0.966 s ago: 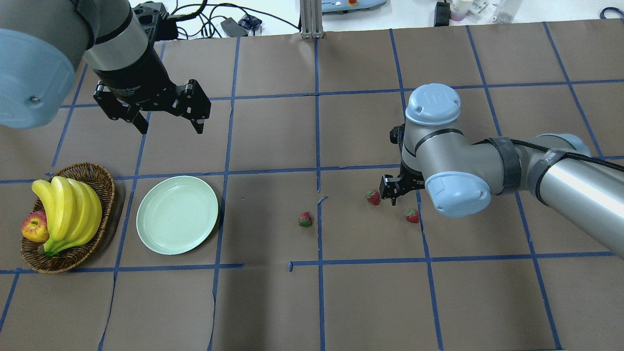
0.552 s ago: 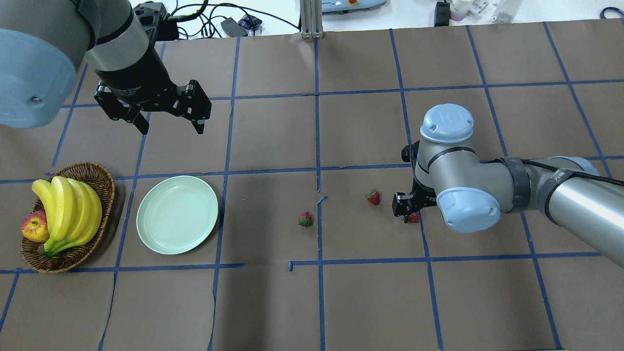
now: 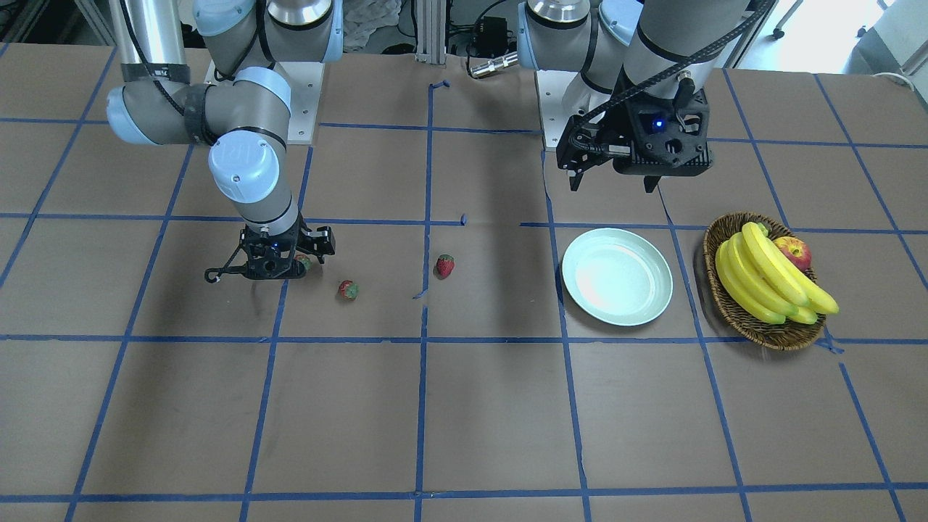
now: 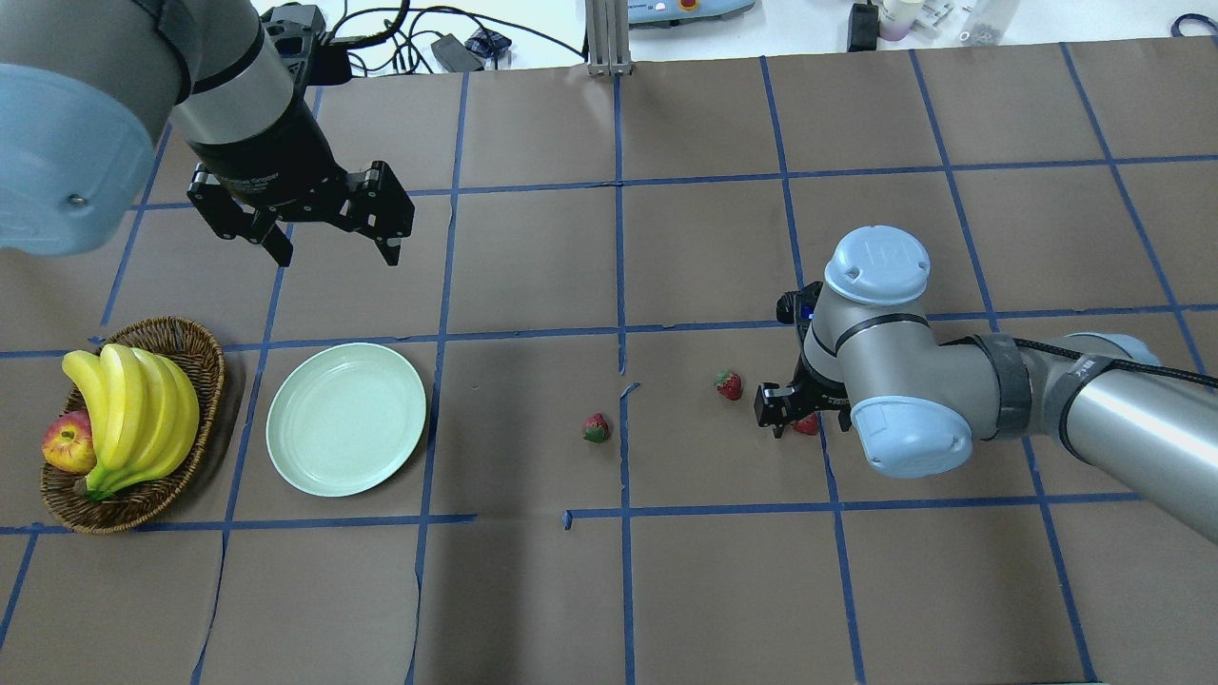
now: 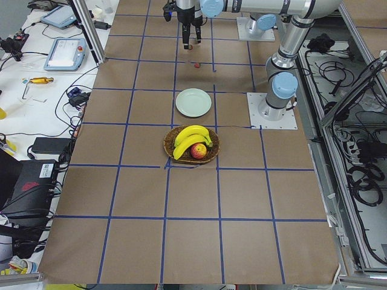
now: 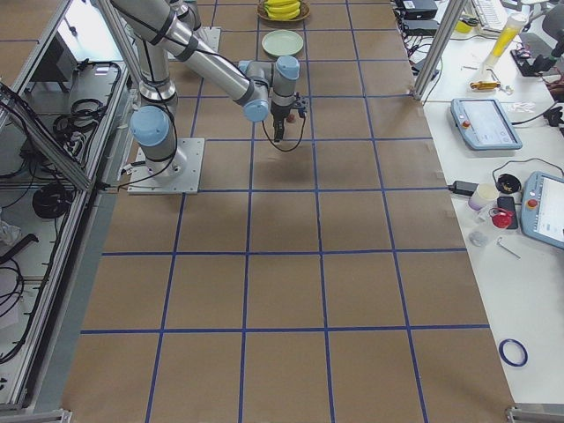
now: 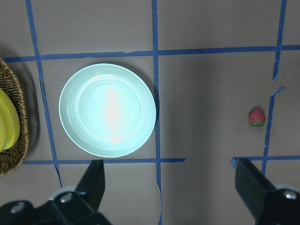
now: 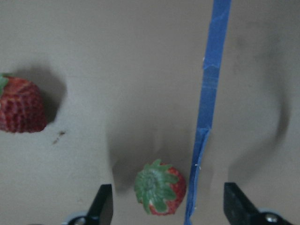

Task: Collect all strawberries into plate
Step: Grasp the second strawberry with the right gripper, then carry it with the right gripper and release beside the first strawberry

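Low at the table on the right: the right gripper (image 8: pixel 168 187), fingers spread apart, with a strawberry (image 8: pixel 161 193) lying between them on the brown paper (image 8: pixel 117 70) — clear of both fingers, green cap turned up, right against a strip of blue tape (image 8: pixel 213 70). Just beside it, outside the fingers, a second strawberry (image 4: pixel 729 384); farther toward the middle of the table, a third strawberry (image 4: pixel 596 428), also on the paper. Well off to the left, apart from all three berries, the plate (image 4: pixel 345 419), pale green. Next to the plate, a wicker basket (image 4: pixel 205 362) with bananas (image 4: pixel 133 400) and an apple (image 4: pixel 67 445). Up above the table, beyond the plate — the left gripper (image 4: pixel 335 249), spread wide, gripping nothing
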Robot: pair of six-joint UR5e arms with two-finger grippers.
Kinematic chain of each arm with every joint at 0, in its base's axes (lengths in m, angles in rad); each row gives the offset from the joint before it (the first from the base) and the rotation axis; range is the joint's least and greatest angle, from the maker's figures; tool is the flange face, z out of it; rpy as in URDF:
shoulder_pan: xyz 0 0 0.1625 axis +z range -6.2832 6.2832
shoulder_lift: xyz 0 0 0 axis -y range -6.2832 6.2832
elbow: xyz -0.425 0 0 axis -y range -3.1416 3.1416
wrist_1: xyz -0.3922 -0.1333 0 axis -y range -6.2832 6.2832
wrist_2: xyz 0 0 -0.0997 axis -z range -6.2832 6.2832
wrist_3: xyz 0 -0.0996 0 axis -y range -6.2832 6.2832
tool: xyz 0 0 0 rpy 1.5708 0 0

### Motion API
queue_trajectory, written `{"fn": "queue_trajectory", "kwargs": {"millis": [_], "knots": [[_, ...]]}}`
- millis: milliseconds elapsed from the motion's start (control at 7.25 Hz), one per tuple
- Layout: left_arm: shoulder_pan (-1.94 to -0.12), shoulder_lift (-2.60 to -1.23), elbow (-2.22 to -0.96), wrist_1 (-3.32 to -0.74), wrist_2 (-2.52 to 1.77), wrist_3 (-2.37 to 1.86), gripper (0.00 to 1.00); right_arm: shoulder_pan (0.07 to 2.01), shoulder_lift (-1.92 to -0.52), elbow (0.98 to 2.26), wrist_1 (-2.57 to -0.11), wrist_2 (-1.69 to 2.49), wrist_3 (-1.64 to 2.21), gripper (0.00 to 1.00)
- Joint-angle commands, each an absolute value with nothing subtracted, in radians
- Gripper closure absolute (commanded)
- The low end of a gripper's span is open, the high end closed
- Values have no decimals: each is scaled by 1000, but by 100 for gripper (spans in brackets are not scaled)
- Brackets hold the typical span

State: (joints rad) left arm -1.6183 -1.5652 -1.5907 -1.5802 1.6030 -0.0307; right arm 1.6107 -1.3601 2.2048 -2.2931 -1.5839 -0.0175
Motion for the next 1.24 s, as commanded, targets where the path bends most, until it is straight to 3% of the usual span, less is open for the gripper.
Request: {"fn": "queue_trajectory", "kwargs": {"millis": [0, 138, 414, 828, 1103], "knots": [[-1618, -1566, -1592, -1580, 1603, -31, 0, 1611, -1359, 2212, -2296, -1583, -17, 91], [-1618, -1566, -1592, -1580, 1603, -31, 0, 1614, -1364, 2209, -2299, -1582, -5, 100], [-1618, -1566, -1591, -1578, 1601, -31, 0, 1634, -1371, 2142, -2295, -1533, 65, 100], [-1618, -1565, -1591, -1577, 1603, -31, 0, 1926, -1350, 1995, -2284, -1525, 430, 100], [-1618, -1563, -1591, -1577, 1603, -31, 0, 2087, -1228, 1869, -2307, -1503, 683, 100]]}}
